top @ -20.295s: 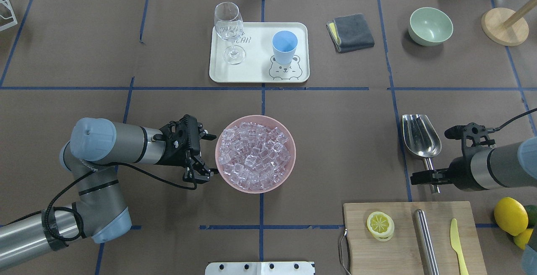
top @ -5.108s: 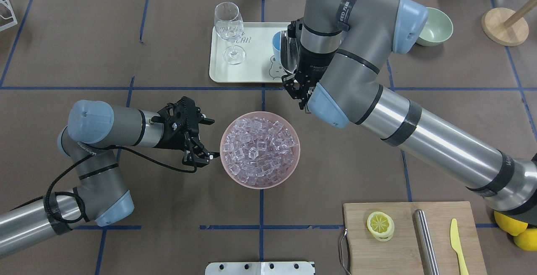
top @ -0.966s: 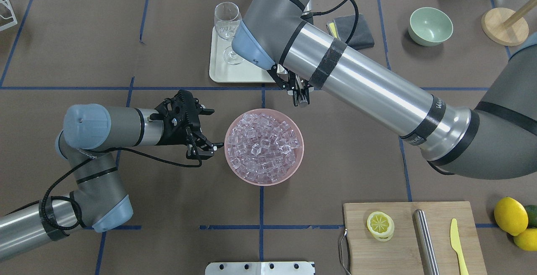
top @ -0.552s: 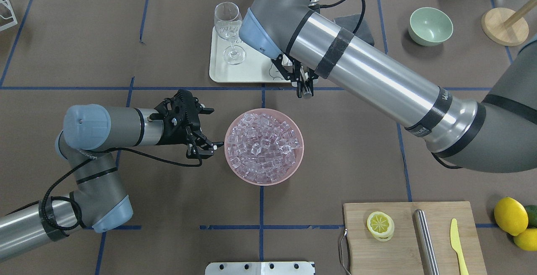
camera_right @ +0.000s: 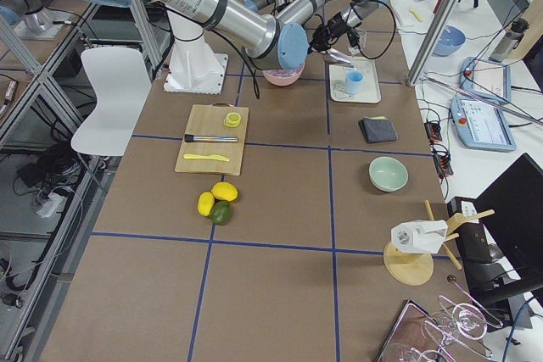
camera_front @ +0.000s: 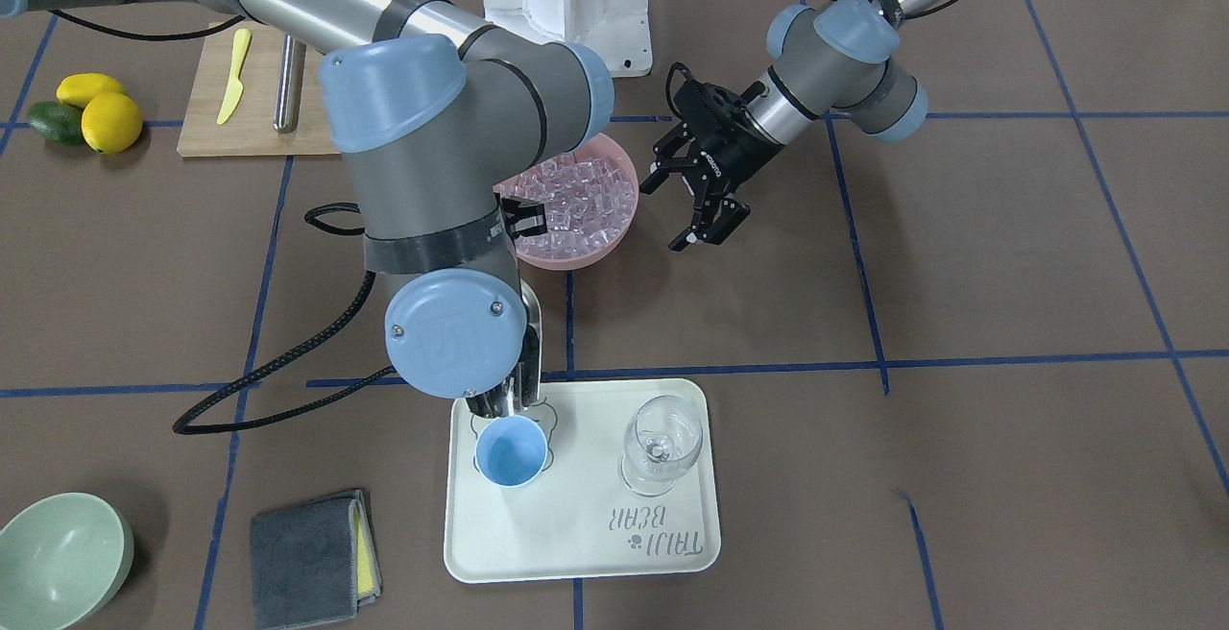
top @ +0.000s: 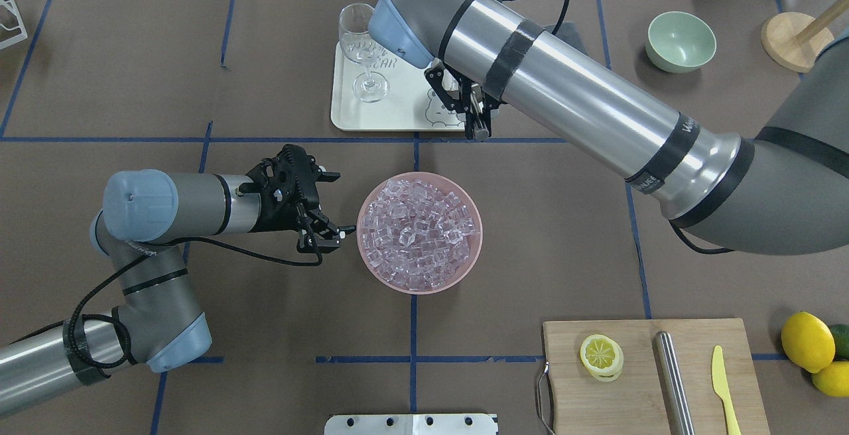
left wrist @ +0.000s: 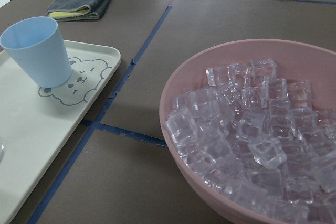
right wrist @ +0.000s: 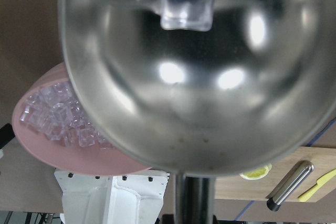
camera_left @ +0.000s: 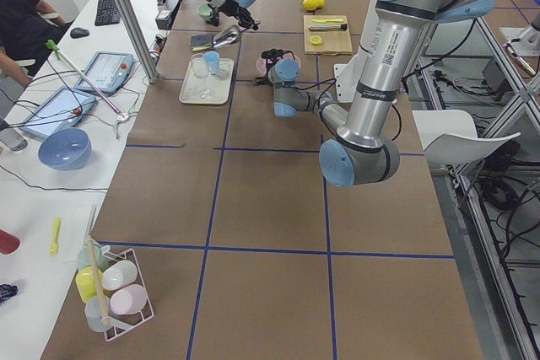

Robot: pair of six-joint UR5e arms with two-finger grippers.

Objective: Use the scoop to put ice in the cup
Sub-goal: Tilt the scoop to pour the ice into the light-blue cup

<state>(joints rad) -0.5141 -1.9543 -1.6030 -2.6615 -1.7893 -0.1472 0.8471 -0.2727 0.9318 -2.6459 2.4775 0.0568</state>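
Note:
My right gripper point(top: 472, 111) is shut on the thin handle of the steel scoop point(camera_front: 523, 361), and its trough point(right wrist: 194, 77) holds one ice cube point(right wrist: 186, 3). The scoop's tip hangs just above the near rim of the light-blue cup point(camera_front: 512, 452), which stands on the white tray point(camera_front: 576, 553). The cup's inside shows plain blue. The arm hides the cup in the overhead view. The ice point(top: 419, 233) is heaped in a pink bowl point(top: 367, 257). My left gripper point(top: 326, 236) is open and empty beside the bowl's left rim.
A wine glass point(top: 361, 44) stands on the tray left of the cup. A grey cloth point(camera_front: 307, 558) and a green bowl point(top: 681, 40) lie to the right. A cutting board point(top: 637, 388) holds a lemon slice, a steel cylinder and a yellow knife. Lemons point(top: 806, 342) lie at the right edge.
My right arm has carried the scoop from the table right of the pink bowl over the tray, towards the cup. My left arm and the bowl have barely moved.

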